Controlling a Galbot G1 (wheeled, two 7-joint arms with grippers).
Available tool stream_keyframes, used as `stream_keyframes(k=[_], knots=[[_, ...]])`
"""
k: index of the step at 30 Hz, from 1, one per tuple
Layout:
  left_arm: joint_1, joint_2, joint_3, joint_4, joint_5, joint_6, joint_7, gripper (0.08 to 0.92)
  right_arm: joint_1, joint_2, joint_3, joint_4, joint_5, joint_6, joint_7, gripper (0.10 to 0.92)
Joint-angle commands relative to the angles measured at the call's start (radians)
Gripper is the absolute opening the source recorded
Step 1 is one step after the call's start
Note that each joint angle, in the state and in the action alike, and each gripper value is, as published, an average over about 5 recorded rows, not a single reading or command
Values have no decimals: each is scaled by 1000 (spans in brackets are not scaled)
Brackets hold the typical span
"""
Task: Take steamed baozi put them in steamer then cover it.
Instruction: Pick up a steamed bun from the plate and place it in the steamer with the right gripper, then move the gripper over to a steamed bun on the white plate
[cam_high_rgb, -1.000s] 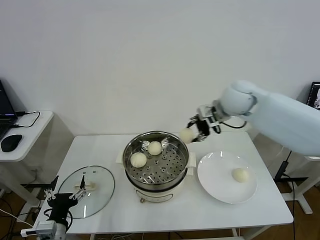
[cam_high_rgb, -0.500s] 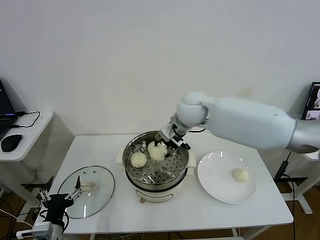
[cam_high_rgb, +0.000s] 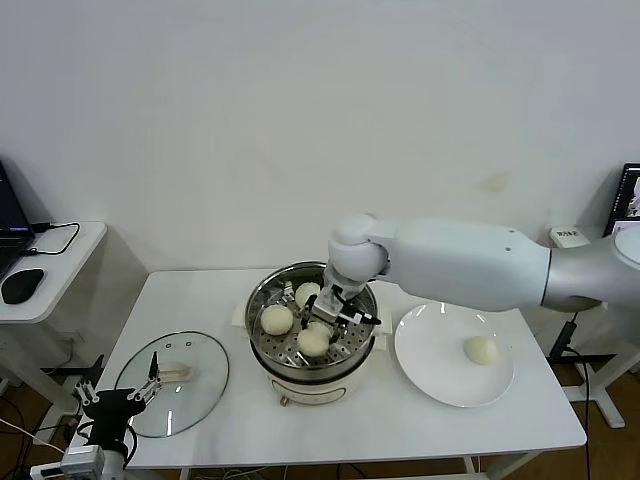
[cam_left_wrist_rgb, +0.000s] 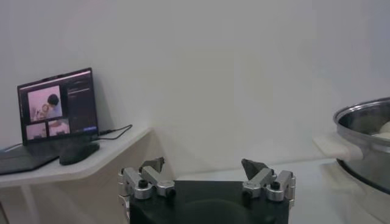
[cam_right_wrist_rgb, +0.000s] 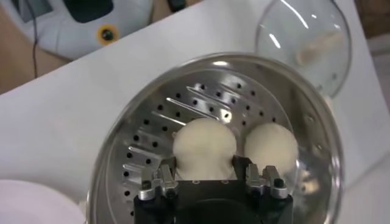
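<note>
Steamer (cam_high_rgb: 312, 335): round steel pot with perforated tray, on a cream base, at the middle of the white table (cam_high_rgb: 330, 420). Rim and one side handle also show in the left wrist view (cam_left_wrist_rgb: 365, 143); the tray fills the right wrist view (cam_right_wrist_rgb: 183, 115).

Baozi, four in all. Three lie on the tray: one toward the back (cam_high_rgb: 307, 294), one toward the robot's left (cam_high_rgb: 276, 319), one toward the front (cam_high_rgb: 313, 342). The fourth (cam_high_rgb: 482, 350) lies on the plate. The right wrist view shows two of the tray's buns side by side, one between the pincer's fingers (cam_right_wrist_rgb: 204, 146) and one just beside it (cam_right_wrist_rgb: 271, 145).

Right pincer (cam_high_rgb: 335, 312): reaches down into the steamer over the front bun. Its fingers (cam_right_wrist_rgb: 159, 179) stand on either side of that bun, against its flanks or close to them; whether they press it or have let go cannot be told.

Left pincer (cam_high_rgb: 118, 396): well above the table's front left corner, near the lid's edge, its fingers (cam_left_wrist_rgb: 152, 165) spread apart and holding nothing.

Lid (cam_high_rgb: 172, 382): round glass with a cream handle, flat on the table, left of the steamer and apart from it.

Plate (cam_high_rgb: 440, 372): flat, white, right of the steamer, near its base.

Side table (cam_high_rgb: 55, 270): to the robot's left, with a laptop (cam_left_wrist_rgb: 58, 109), a mouse (cam_high_rgb: 22, 285) and a cable.
</note>
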Motion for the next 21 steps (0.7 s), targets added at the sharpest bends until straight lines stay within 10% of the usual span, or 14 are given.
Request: stream_keyframes(k=[1,12,21], knots=[[2,-1,0,1,1,-1,-1,823,-12,19,-17,0,-37,66,7,585],[-3,8,1,2,0,-1,1,823,44,-104,76,-1,14,-6,15,805],[-11,40,2,12,-11,-9,1,823,81,-396,162,64,209,-313,-60,823]])
